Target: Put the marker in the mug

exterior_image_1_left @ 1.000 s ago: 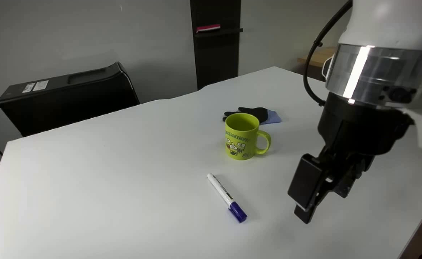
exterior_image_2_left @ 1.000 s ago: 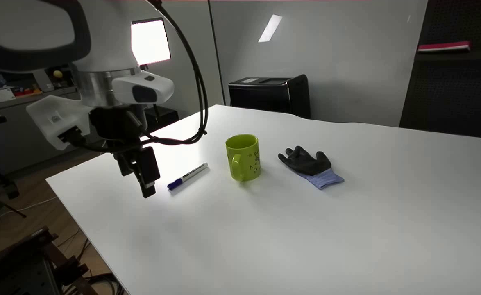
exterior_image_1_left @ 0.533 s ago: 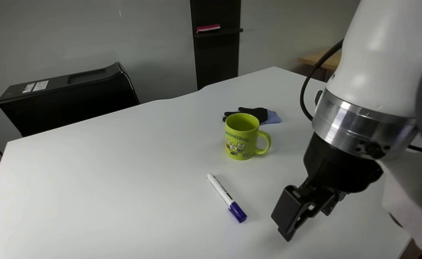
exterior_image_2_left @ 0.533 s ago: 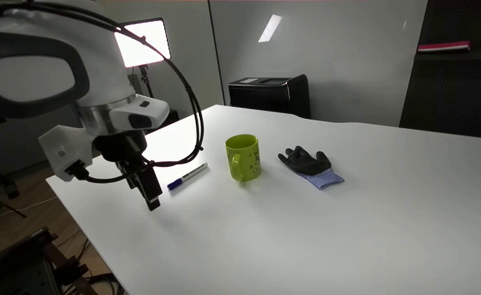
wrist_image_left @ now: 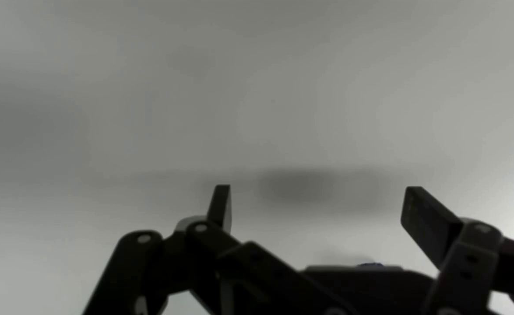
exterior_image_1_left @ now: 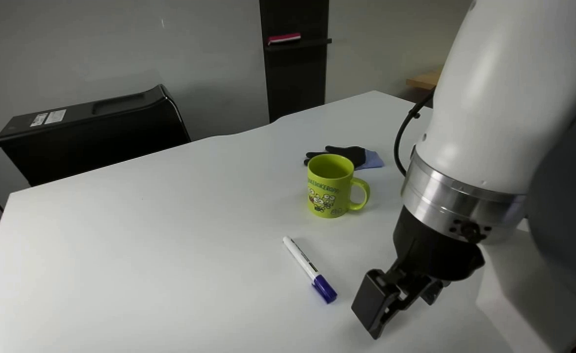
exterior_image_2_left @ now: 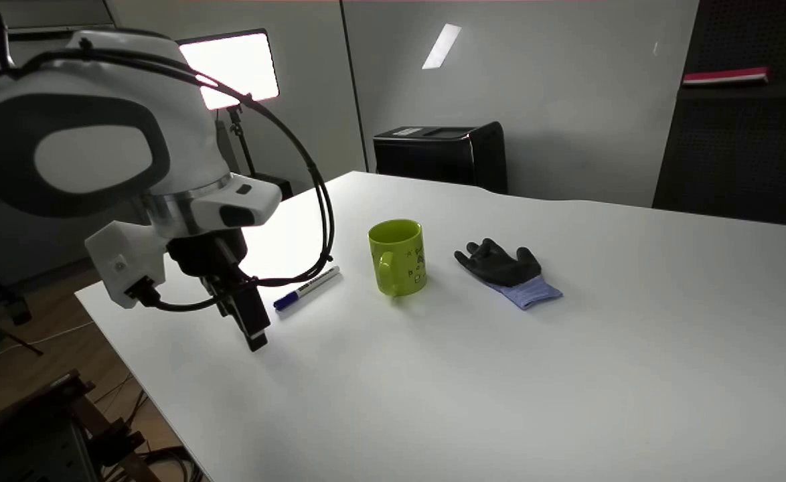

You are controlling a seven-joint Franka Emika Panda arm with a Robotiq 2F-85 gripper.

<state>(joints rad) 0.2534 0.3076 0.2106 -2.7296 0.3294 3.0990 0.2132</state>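
A white desk point(exterior_image_2_left: 567, 375); low over it I see a black hand point(wrist_image_left: 317, 188), fingers point(wrist_image_left: 430, 222) spread wide, holding nothing, well apart from an upright lime-green mug point(exterior_image_2_left: 401, 262). Nearer the mug, a white marker point(exterior_image_1_left: 309, 268) lies flat, long axis running past the mug, blue-purple cap point(exterior_image_1_left: 325, 289) pointing away.

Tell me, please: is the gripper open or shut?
Open: in the wrist view, the gripper has its two fingertips wide apart, and nothing is held between them.
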